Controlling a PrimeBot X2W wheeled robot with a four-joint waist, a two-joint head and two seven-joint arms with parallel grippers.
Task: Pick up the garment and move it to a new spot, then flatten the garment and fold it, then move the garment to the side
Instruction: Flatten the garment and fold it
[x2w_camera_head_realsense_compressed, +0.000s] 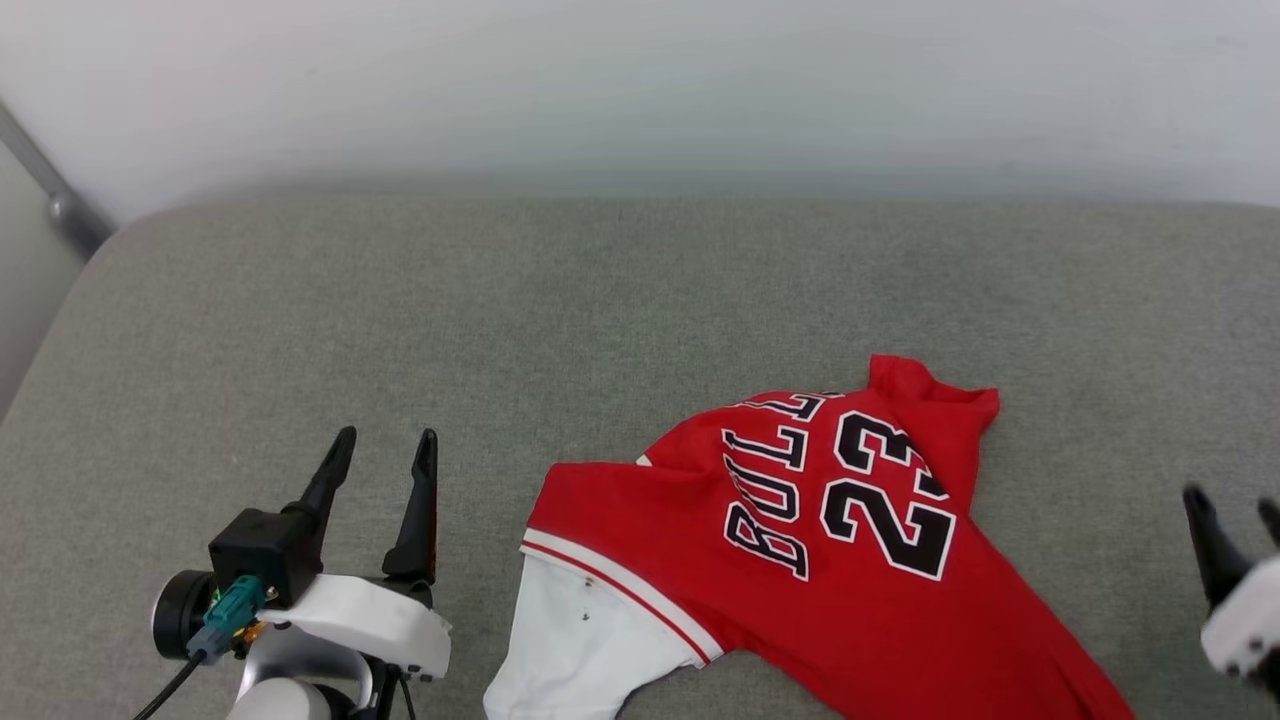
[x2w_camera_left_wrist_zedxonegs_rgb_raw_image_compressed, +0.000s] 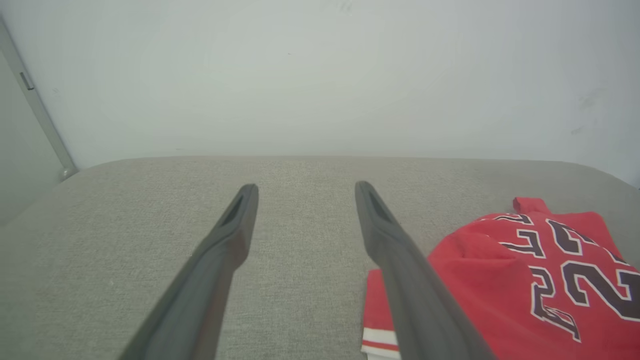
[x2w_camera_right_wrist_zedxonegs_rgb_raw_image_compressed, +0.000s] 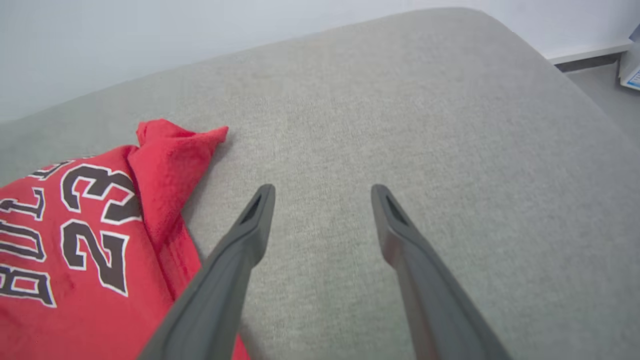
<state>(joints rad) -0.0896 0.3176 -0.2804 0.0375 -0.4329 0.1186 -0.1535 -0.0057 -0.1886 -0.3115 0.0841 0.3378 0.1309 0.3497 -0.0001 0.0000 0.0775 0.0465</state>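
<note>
Left gripper (x2w_camera_head_realsense_compressed: 385, 440) and right gripper (x2w_camera_head_realsense_compressed: 1232, 503) spread wide, both empty.
Between them I see the garment (x2w_camera_head_realsense_compressed: 800, 540) lying rumpled, lettering up, on the grey cushion (x2w_camera_head_realsense_compressed: 600, 300), clear of both sets of fingers; a pale wall (x2w_camera_head_realsense_compressed: 640, 80) stands beyond.
</note>
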